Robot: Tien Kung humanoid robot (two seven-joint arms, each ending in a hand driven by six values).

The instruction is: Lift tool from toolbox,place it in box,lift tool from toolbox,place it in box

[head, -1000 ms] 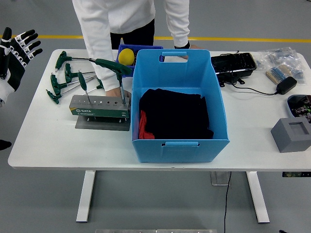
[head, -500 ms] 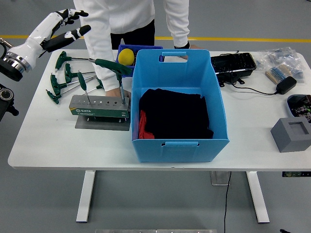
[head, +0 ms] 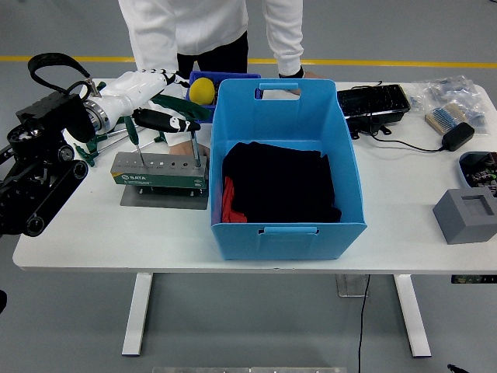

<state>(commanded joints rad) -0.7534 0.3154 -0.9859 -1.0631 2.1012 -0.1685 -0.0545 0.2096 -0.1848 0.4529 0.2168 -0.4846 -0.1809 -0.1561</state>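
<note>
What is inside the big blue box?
Inside the blue box lies a pile of black cloth, with something red peeking out at its left edge. The cloth covers the bottom, so anything underneath it is hidden.

Workshop: grey floor, yellow line

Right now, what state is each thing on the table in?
Left hand: fingers open, reaching over the tool stand, holding nothing.
Tool stand: two green-handled tools upright in it, other holes vacant.
Loose green tools: lying flat beside the stand.
Blue box: open-topped, black and red cloth inside.
Person's hand: resting behind the stand.
</note>
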